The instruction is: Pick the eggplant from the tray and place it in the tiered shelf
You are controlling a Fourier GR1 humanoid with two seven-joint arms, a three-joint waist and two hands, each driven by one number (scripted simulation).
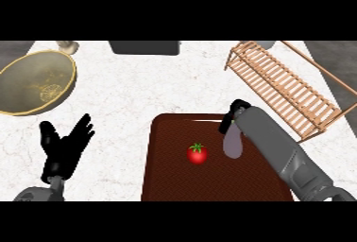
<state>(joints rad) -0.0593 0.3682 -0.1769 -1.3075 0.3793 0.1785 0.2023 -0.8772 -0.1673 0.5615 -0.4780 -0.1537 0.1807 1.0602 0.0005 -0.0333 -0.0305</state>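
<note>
Your right hand [233,118] sits over the far right part of the tray [167,189], fingers curled down round the top end of the eggplant [232,144]. The eggplant hangs from that grip, long and grey-purple, its lower end above the tray's brown surface; you can't tell whether it touches. Just left of it, near the tray's middle, lies a tomato [198,153], apart from the eggplant. The shelf [293,90] stands beyond the tray's right corner, slatted wood, near your right forearm. Your left hand [64,146] rests open left of the tray, fingers up. A bowl [35,81] sits beyond it.
</note>
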